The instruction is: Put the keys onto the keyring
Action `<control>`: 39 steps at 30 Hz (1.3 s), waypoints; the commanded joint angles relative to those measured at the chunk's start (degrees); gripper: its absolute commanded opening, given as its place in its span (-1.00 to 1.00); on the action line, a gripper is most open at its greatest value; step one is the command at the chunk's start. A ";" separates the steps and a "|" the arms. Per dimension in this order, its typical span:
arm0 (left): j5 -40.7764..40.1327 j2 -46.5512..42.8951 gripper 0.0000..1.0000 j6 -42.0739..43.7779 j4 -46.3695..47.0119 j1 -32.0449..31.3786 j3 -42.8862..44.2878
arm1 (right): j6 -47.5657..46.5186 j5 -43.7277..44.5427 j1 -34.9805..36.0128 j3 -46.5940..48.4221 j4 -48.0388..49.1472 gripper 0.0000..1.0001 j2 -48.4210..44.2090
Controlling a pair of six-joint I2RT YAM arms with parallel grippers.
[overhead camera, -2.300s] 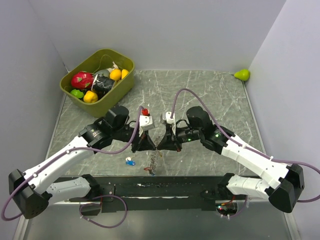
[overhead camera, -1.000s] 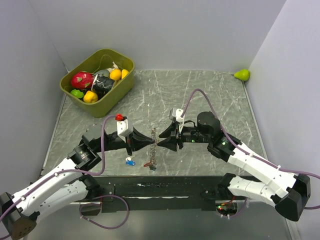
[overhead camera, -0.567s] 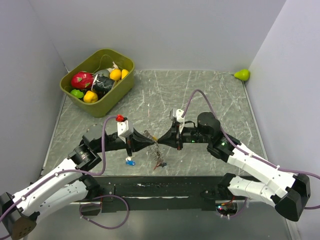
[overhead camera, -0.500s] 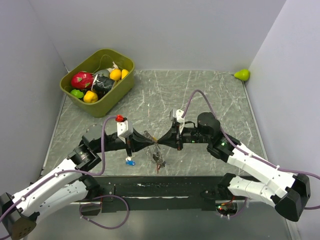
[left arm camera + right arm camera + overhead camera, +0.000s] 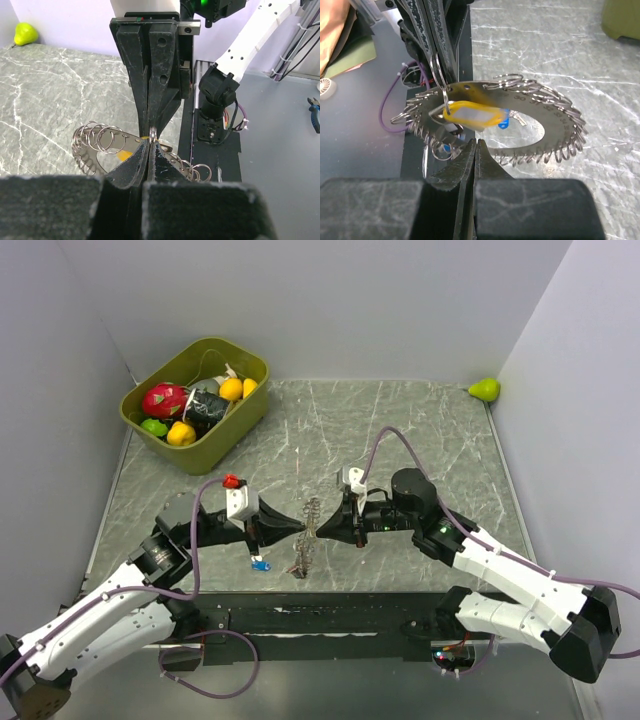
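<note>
Marble surface point(image 5: 420, 430) below, left hand point(image 5: 299, 528) and right hand point(image 5: 321, 531) meet tip to tip, left clenched on tilted keyring point(image 5: 305, 546), yellow tag point(image 5: 470, 114) across its hole.

**Keyring's Details Lost Between Two Closed Grippers**

Seen from above, the keyring point(image 5: 303, 552) is edge-on, a thin silvery streak whose loops are too small to count. The right gripper point(image 5: 318, 530) is not pinching it. The left wrist camera catches just a sliver of a yellow tag point(image 5: 124, 155), with the rest behind the fingers of the left gripper point(image 5: 150, 142). In the right wrist view, that gripper runs off the top edge and the green bin point(image 5: 622, 19) is clipped by the corner. An orange shape point(image 5: 332, 30) at far left is too blurred to identify.
</note>
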 commanded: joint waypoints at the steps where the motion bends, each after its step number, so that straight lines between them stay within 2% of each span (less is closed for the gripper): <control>1: 1.68 -1.41 -0.98 1.48 1.73 -0.24 1.80 | -1.01 0.09 -0.50 -0.11 -0.17 -1.00 -1.08; 3: 2.03 -1.41 -0.98 1.75 1.03 -0.24 1.98 | -1.01 1.58 -0.41 -0.38 -0.26 -0.97 -2.48; 4: 2.29 -1.58 -0.98 1.92 0.76 -0.24 1.98 | -0.93 2.11 -0.50 -0.47 -0.17 -0.74 -3.10; 6: 2.91 -1.59 -0.98 2.28 -0.55 -0.16 2.41 | -0.75 3.95 -0.50 -0.64 -0.17 -0.51 -4.86; 7: 3.26 -1.67 -0.98 2.63 -1.17 -0.15 2.68 | -0.31 4.57 -0.67 -0.56 0.00 -0.26 -5.47; 9: 3.61 -1.67 -0.98 3.24 -2.40 -0.24 3.20 | 0.65 6.41 -0.67 -0.73 0.44 -0.02 -6.97; 10: 3.96 -1.59 -0.98 3.77 -3.54 -0.24 3.55 | 1.79 8.51 -0.85 -0.73 0.53 0.18 -7.32; 13: 4.40 -1.32 -0.98 4.30 -4.95 -0.16 4.08 | 4.50 11.42 -1.20 -0.47 0.71 0.56 -7.59; 15: 4.84 -1.23 -0.98 4.39 -5.48 -0.24 4.17 | 5.40 11.87 -1.29 0.23 0.45 0.70 -6.80; 16: 5.02 -1.15 -0.98 4.74 -6.01 -0.24 4.35 | 6.27 12.74 -1.29 0.58 0.36 0.84 -6.36; 18: 5.02 -1.32 -0.98 5.00 -6.45 -0.16 4.35 | 6.89 13.36 -1.29 1.37 -0.26 0.94 -5.13; 23: 5.81 -2.11 -0.98 6.41 -7.94 -0.16 4.70 | 9.18 14.94 -1.29 1.99 0.09 0.99 -3.72; 31: 8.97 -1.24 -0.98 13.26 -16.11 -0.24 6.37 | 17.79 20.40 -1.99 3.58 0.71 1.00 -1.52; 35: 9.94 -1.06 -0.98 14.49 -17.09 -0.24 6.46 | 22.09 20.12 -2.08 1.29 7.29 0.99 -2.22; 38: 10.38 -1.76 -0.98 14.67 -16.21 -0.24 5.67 | 25.35 21.19 -2.08 3.12 4.50 0.99 -1.09; 39: 10.38 -1.85 -0.98 14.67 -16.03 -0.24 5.41 | 26.40 21.36 -2.17 3.83 3.44 0.93 -0.74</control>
